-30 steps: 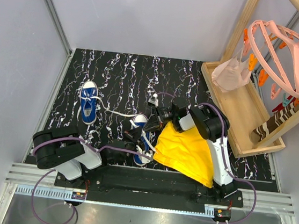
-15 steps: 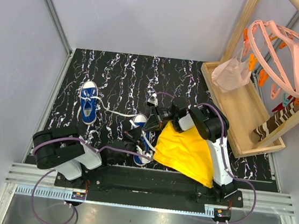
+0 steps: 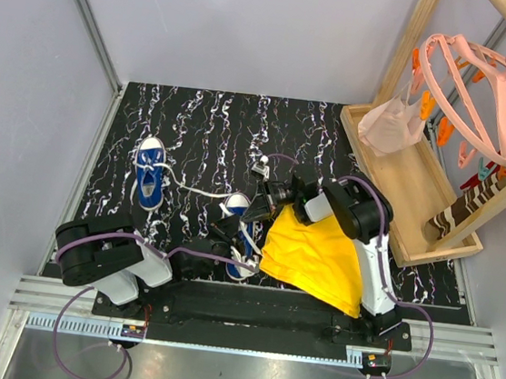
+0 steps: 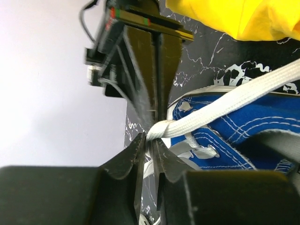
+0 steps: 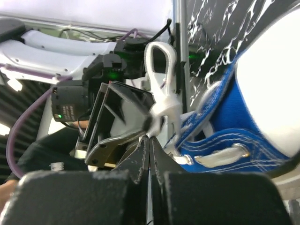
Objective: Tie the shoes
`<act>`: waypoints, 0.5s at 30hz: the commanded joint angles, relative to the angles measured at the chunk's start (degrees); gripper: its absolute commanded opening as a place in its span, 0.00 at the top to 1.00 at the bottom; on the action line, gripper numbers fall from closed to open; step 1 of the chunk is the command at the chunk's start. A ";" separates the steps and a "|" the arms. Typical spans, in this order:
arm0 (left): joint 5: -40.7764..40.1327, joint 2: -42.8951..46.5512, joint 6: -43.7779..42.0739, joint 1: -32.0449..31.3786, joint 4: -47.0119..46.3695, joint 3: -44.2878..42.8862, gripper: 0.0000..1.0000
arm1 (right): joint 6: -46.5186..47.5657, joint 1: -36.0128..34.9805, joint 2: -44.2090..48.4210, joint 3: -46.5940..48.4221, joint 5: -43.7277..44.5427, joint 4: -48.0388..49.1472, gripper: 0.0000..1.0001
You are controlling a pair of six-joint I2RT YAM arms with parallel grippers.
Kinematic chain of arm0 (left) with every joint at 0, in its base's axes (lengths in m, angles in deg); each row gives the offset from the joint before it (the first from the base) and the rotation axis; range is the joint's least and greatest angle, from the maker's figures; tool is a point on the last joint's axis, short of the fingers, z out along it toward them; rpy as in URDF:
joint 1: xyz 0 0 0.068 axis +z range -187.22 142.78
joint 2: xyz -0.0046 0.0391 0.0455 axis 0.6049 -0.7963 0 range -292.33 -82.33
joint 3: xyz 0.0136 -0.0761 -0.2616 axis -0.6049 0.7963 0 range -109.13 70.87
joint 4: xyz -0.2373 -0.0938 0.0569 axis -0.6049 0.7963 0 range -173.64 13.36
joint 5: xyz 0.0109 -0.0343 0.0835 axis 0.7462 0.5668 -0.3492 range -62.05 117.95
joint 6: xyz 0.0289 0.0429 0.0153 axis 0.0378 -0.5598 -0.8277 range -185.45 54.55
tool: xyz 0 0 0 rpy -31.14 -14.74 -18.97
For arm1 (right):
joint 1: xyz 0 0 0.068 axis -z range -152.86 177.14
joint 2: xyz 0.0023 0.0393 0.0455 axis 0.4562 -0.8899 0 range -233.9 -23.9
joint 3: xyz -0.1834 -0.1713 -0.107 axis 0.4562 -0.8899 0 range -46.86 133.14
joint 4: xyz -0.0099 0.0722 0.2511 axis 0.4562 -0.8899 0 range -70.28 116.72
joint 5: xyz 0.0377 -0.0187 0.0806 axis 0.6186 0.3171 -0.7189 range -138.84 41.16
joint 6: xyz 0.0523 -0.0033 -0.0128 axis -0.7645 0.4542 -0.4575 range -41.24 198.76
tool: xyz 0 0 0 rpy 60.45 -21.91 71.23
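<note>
One blue sneaker [image 3: 149, 176] lies at the left of the mat, its white lace trailing right. The other blue sneaker [image 3: 235, 206] lies in the middle, between both grippers. My left gripper [image 3: 226, 233] is shut on a white lace [image 4: 220, 101] of this sneaker [image 4: 243, 126], pinched at the tips [image 4: 151, 139]. My right gripper [image 3: 253, 215] faces it, almost tip to tip, and is shut on a lace loop [image 5: 159, 70] at its tips [image 5: 150, 138]. The sneaker's white toe cap [image 5: 274, 89] fills the right of the right wrist view.
A yellow cloth [image 3: 314, 256] lies right of the middle sneaker, under the right arm, and shows in the left wrist view [image 4: 243, 16]. A wooden tray [image 3: 417, 194] with a pink cloth and a peg hanger [image 3: 484, 88] stand at the right. Walls close the mat's left and back.
The right arm has shifted slightly at the middle sneaker, its gripper staying at the lace. The left arm and both sneakers have hardly moved.
</note>
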State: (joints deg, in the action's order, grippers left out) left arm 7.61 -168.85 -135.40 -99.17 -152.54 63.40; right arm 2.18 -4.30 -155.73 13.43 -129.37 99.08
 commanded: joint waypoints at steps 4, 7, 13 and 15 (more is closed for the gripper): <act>-1.19 0.04 1.57 -0.45 -26.55 1.49 0.77 | 35.80 -0.29 15.02 0.27 7.41 -36.50 1.00; -0.76 0.30 1.92 -0.36 -26.55 2.01 0.66 | 35.97 -0.37 15.64 -0.44 8.11 -36.23 1.00; -0.58 1.62 2.28 -0.45 -26.11 3.24 0.53 | 36.93 -0.29 15.73 -0.26 8.90 -37.63 1.00; -0.58 2.49 2.80 -0.45 -25.67 4.03 0.44 | 38.42 -0.29 16.08 -0.09 9.34 -40.53 1.00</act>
State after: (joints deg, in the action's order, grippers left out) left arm 7.52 -168.50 -134.11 -99.37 -152.56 65.79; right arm 35.84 -4.36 -141.33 12.54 -121.66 63.60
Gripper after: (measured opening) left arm 0.475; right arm 0.007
